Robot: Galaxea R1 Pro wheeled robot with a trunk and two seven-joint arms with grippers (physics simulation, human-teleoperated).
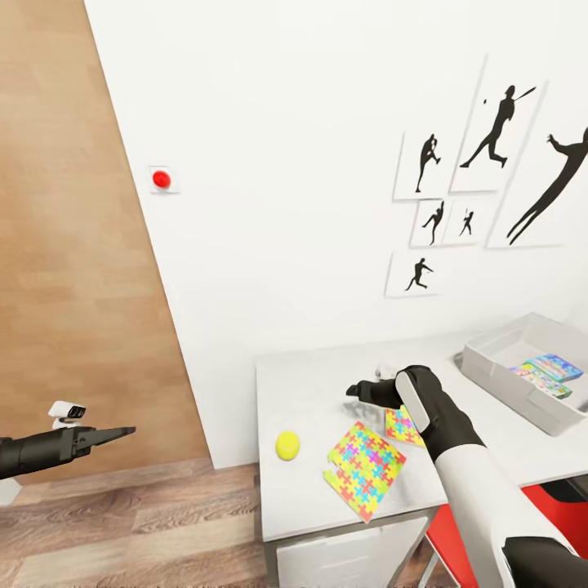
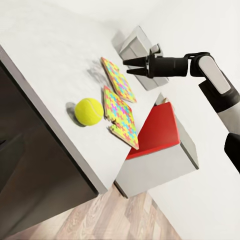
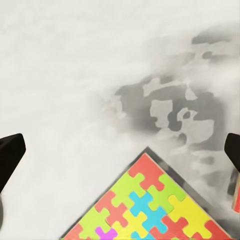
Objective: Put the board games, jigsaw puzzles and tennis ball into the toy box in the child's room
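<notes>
From the head camera we see the long glossy pale grey table [image 1: 327, 392] against the white wall. We take the small fuzzy yellow-green tennis ball [image 1: 287, 445] as our landmark: it lies on the table towards its front left part. Just beside the ball, on the side away from the wall's red round button [image 1: 162, 179], lies a flat multicoloured jigsaw puzzle sheet [image 1: 365, 468] with notched edges. A second multicoloured puzzle sheet [image 1: 402, 425] lies beyond that one, partly hidden by our right arm. Farthest from the ball, at the table's far right end, sits the shallow grey toy box [image 1: 498, 371], with blue and multicoloured board games [image 1: 545, 374] inside. Our black right gripper [image 1: 357, 390] hovers above the table behind the ball, near the second puzzle; from here we cannot tell how its jaws stand. Our left gripper [image 1: 122, 430] hangs well apart from the ball, off the table over the wood plank floor [image 1: 122, 514], fingers spread wide open, holding nothing. Black sports silhouette pictures [image 1: 490, 171] hang on the wall.

From the left wrist camera, the ball [image 2: 89, 111] lies just beside the near puzzle [image 2: 121, 116], the other puzzle [image 2: 119, 79] past it, and the right gripper [image 2: 131, 66] above that one. A red and white chair [image 2: 156, 135] stands at the table's edge.

From the right wrist camera, the two black fingertips [image 3: 10, 157] stand wide apart, released and empty, above a puzzle [image 3: 150, 205] corner.
</notes>
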